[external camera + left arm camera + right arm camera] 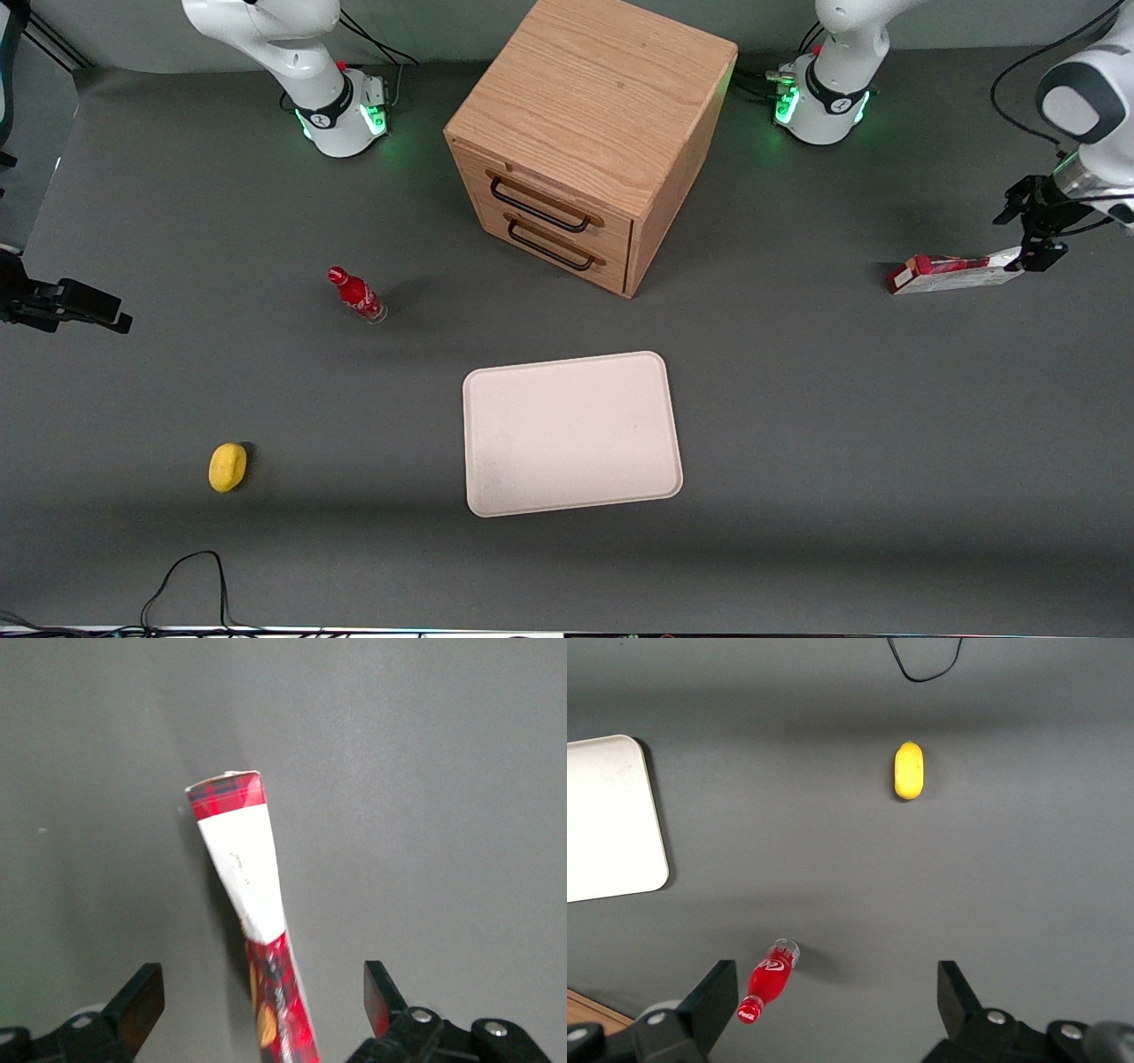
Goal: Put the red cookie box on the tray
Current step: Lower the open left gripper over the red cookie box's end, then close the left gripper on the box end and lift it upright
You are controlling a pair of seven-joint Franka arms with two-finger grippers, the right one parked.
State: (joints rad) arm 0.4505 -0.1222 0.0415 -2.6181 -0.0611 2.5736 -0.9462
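The red cookie box (952, 273) lies on the grey table toward the working arm's end, its long side running toward the tray. My left gripper (1035, 252) hangs over the box's end nearest the table's edge. In the left wrist view the gripper (263, 997) is open, and the red cookie box (257, 930) runs between the two fingers with a clear gap on each side. The white section and a red tip point away from the wrist. The cream-white tray (571, 434) sits bare in the table's middle, nearer the front camera than the box, and its corner (607, 815) shows in the right wrist view.
A wooden two-drawer cabinet (585, 142) stands farther from the front camera than the tray. A small red bottle (357, 295) and a yellow lemon-like thing (228, 467) lie toward the parked arm's end. A black cable (190, 576) loops at the table's front edge.
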